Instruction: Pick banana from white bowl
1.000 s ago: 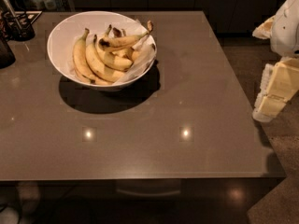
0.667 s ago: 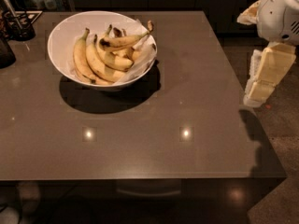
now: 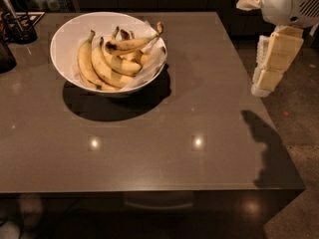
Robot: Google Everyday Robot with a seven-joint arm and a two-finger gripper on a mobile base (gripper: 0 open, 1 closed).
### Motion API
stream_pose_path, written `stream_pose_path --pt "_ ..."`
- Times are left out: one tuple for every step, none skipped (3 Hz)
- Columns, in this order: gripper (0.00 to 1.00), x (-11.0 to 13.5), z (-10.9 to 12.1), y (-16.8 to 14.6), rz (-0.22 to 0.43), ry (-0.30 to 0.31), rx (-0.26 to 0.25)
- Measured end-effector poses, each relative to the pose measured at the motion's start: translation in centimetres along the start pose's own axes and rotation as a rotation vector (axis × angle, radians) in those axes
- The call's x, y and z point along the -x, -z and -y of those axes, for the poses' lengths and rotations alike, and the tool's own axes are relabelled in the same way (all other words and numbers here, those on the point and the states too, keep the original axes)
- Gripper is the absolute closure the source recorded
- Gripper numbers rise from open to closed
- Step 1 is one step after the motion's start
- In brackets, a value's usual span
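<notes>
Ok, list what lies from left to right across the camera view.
Dark utensil holder → white bowl with the banana lying on top in it → gripper, hanging at the table's right edge.

1. The bowl (image 3: 67, 41) is large, round, deep and glossy white. It stands upright on the far left part of the table (image 3: 199, 108). Crumpled white paper (image 3: 149, 71) lines its right side and pokes over the rim.
2. The banana (image 3: 132, 43) is slender, gently curved and yellow with brown bruising. It lies crosswise on top of the other bananas (image 3: 99, 66) in the bowl. Its blackened end points left toward the bowl's middle. Its long thin stem rises to the right, the dark tip above the rim.
3. The gripper (image 3: 262, 83) hangs past the table's right edge, well apart from the bowl and banana.
</notes>
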State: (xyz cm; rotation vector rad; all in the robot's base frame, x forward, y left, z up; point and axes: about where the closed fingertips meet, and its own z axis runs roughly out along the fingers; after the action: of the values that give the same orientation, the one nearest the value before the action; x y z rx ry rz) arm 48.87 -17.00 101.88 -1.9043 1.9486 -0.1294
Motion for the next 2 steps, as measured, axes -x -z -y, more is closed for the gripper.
stream_pose_path --pt "0.0 1.7 2.0 -1.3 0.024 0.041 -0.024" --pt "0.0 4.4 5.4 -3.6 0.047 0.136 -0.03"
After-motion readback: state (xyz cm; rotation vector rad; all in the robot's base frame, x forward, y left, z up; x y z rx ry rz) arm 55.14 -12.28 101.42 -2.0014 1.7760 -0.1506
